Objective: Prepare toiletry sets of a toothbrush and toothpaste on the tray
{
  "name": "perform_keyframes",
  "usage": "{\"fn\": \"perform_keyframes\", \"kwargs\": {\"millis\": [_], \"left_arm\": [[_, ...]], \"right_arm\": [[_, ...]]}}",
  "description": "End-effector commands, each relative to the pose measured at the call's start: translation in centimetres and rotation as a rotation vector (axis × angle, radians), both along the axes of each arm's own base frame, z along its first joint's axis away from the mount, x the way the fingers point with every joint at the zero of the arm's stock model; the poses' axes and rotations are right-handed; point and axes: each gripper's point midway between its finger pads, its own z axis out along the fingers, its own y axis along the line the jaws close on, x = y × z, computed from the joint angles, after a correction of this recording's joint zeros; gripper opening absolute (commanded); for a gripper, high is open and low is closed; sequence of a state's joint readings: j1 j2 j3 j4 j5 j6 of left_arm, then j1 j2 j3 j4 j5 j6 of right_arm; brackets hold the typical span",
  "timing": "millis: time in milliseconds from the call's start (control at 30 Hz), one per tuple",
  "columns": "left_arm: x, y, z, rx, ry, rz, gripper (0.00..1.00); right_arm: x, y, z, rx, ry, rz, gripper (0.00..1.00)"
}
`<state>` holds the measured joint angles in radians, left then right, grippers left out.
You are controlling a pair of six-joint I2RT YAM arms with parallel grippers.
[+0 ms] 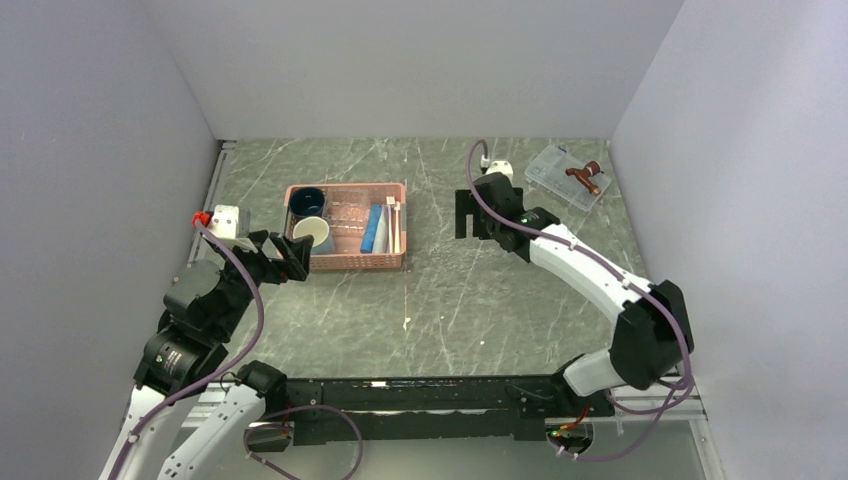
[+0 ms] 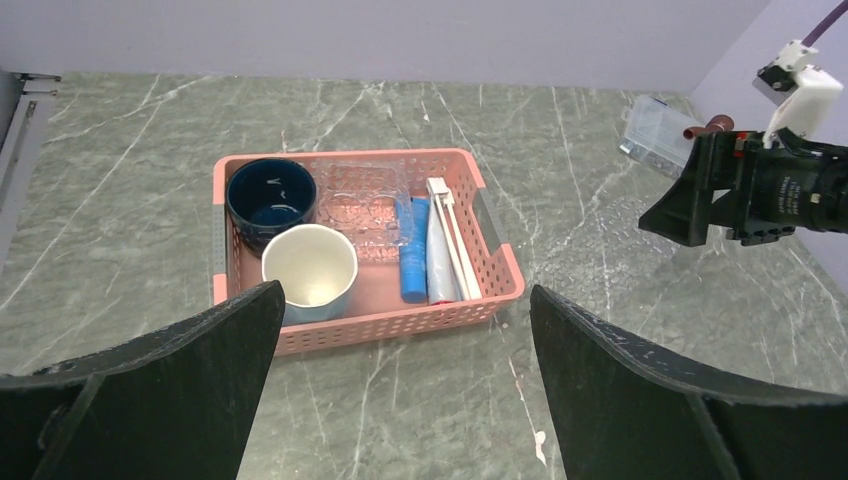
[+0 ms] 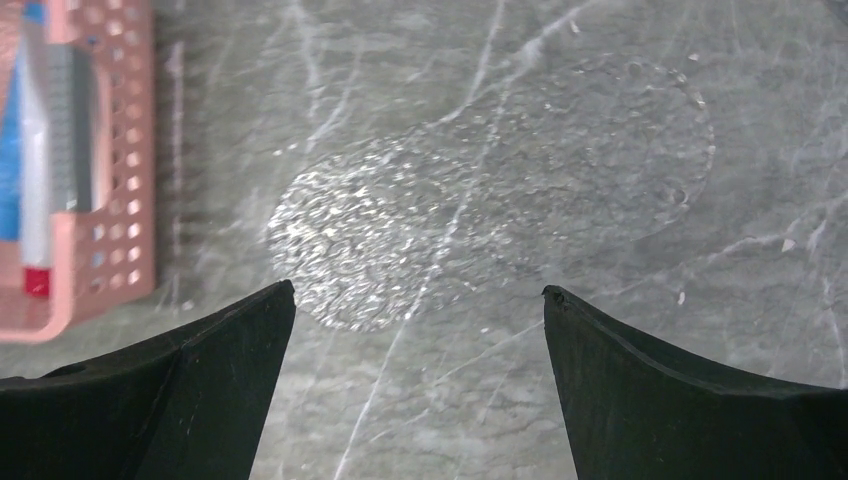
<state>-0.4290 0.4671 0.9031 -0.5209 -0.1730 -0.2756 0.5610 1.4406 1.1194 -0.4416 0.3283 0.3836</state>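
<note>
The clear tray (image 3: 490, 200) lies flat on the marble table (image 3: 780, 250), in the middle of the right wrist view, and nothing is on it. The right gripper (image 3: 418, 292) hangs above its lower edge, jaws wide apart and empty.

The pink basket (image 3: 130, 150) stands just beside the tray, at the left edge of that view. In the left wrist view, a blue toothpaste tube (image 2: 413, 255) and the toothbrushes (image 2: 447, 235) lie side by side in the right part of the basket. A dark blue mug (image 2: 270, 192) and a white cup (image 2: 310, 270) stand in its left part.

The left gripper (image 1: 283, 256), at the basket's lower left corner in the top view, is also open and holds nothing.

I judge that no set is begun and the step in hand is to fetch the first item. The next move calls for a descent into the basket with the jaws across one slim piece, taking it without its neighbours.
</note>
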Motion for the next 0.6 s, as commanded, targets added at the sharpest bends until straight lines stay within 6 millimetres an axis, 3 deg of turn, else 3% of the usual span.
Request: {"fn": "perform_keyframes", "kwargs": {"millis": [0,233,567], "left_arm": [[0.1,0.4,0.4,-0.017,-0.018,0.023,0.99],[0.1,0.5,0.5,-0.013,-0.016,0.027,0.99],[0.2,0.2,0.4,-0.009,-0.013,0.015,0.99]], "right_arm": [[2.7,-0.2,0.7,0.041,-0.018,-0.038,0.96],[4.4,-1.5,-3.5,0.034,0.083,-0.032,0.95],[4.8,-2.6,-8.0,-0.033,0.192,0.017,0.97]]}}
